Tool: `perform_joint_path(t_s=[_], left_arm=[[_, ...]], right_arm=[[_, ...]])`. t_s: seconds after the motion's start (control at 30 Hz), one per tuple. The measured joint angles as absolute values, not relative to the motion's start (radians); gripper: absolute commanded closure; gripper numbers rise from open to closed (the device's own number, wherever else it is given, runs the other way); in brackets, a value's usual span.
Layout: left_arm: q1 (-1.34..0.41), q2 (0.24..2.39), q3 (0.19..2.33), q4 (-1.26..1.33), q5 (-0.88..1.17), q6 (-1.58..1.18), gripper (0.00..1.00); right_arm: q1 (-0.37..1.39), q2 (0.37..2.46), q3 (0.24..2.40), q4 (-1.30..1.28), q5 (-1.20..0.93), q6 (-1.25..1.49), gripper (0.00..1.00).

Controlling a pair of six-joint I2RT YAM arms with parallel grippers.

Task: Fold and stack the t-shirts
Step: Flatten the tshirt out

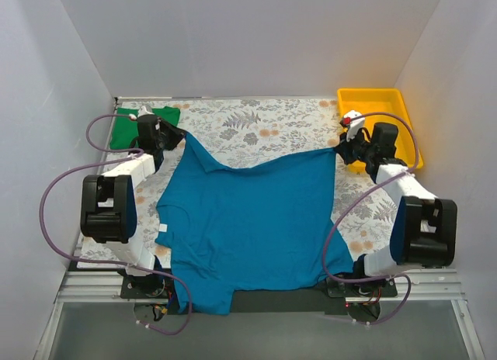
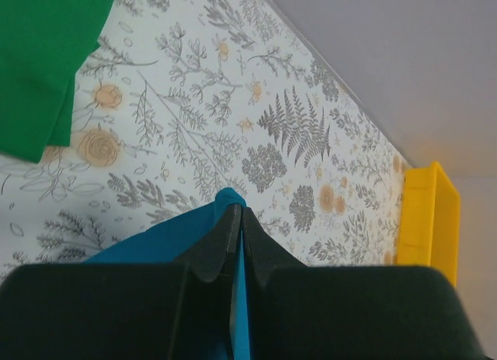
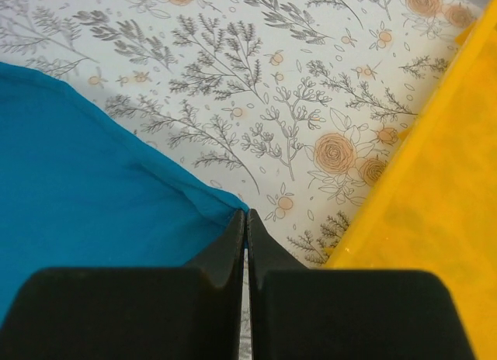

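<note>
Fingers (image 2: 213,247) of the left gripper (image 1: 181,137) pinch one far corner of the teal-blue t-shirt (image 1: 248,220); the right gripper (image 1: 340,148) clamps the other. The shirt lies spread mid-frame on the floral tablecloth (image 1: 256,119). The green t-shirt (image 1: 124,129) lies upper left beside the left gripper, and the yellow tray (image 1: 388,102) sits upper right, just beside the right one.

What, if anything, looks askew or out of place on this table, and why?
The teal shirt lies skewed: its near end spills past the table's near edge, while the left tool and right tool, both shut, pinch its far corners. Nothing looks damaged.
</note>
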State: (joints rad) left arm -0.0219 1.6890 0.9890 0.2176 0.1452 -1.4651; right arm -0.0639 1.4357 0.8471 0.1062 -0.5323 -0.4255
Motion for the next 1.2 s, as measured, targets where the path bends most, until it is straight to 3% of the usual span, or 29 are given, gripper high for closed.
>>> perform_joint_path(t_s=[0.43, 0.8, 1.2], left_arm=[[-0.021, 1.814, 1.158, 0.173, 0.059, -1.414, 1.00], [-0.013, 1.810, 1.148, 0.173, -0.026, -1.401, 1.00], [-0.008, 1.845, 1.197, 0.158, -0.004, -1.384, 1.00]], right_arm=[[-0.022, 1.739, 1.079, 0.136, -0.403, -0.280, 0.99], [0.056, 1.821, 1.171, 0.139, -0.401, -0.241, 0.99], [0.086, 1.863, 1.202, 0.146, -0.233, -0.208, 0.99]])
